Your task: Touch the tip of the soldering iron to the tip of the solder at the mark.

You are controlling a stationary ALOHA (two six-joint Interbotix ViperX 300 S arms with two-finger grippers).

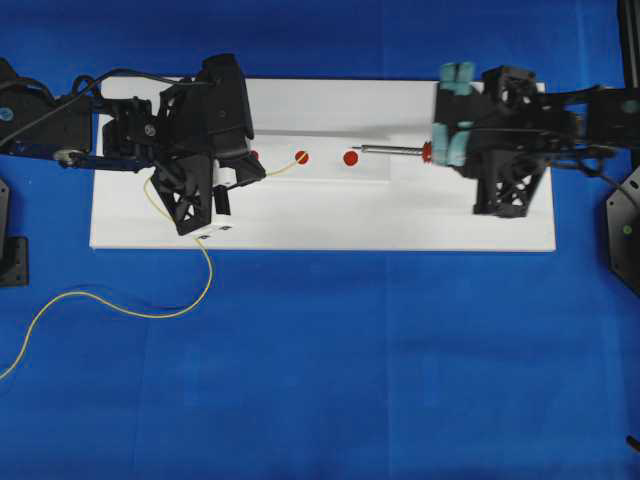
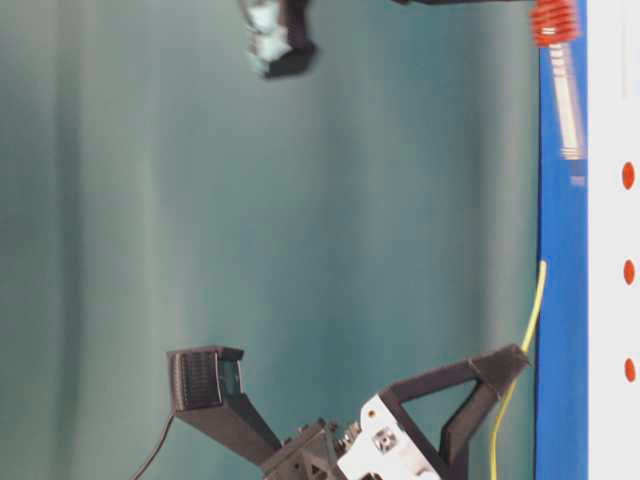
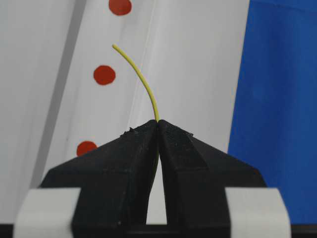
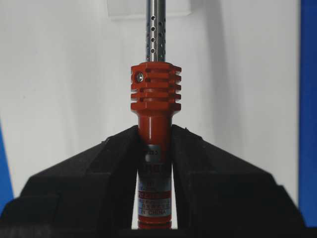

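My left gripper [image 1: 255,172] [image 3: 158,123] is shut on the solder [image 1: 282,167], a thin yellow wire [image 3: 140,77]. Its free tip curves out over the white board [image 1: 400,220], a little above the middle of three red marks [image 1: 301,157]. My right gripper [image 1: 440,152] [image 4: 154,136] is shut on the orange-red handle of the soldering iron [image 4: 154,99]. The silver shaft [image 1: 392,150] points left, and its tip ends just right of the right-hand mark [image 1: 350,158]. In the table-level view the shaft [image 2: 565,100] and the solder [image 2: 530,320] both hover above the board. The two tips are apart.
The third red mark [image 1: 254,156] lies beside my left gripper. The rest of the solder trails off the board's front edge and loops left across the blue cloth [image 1: 120,305]. The board sits on this blue cloth [image 1: 400,380].
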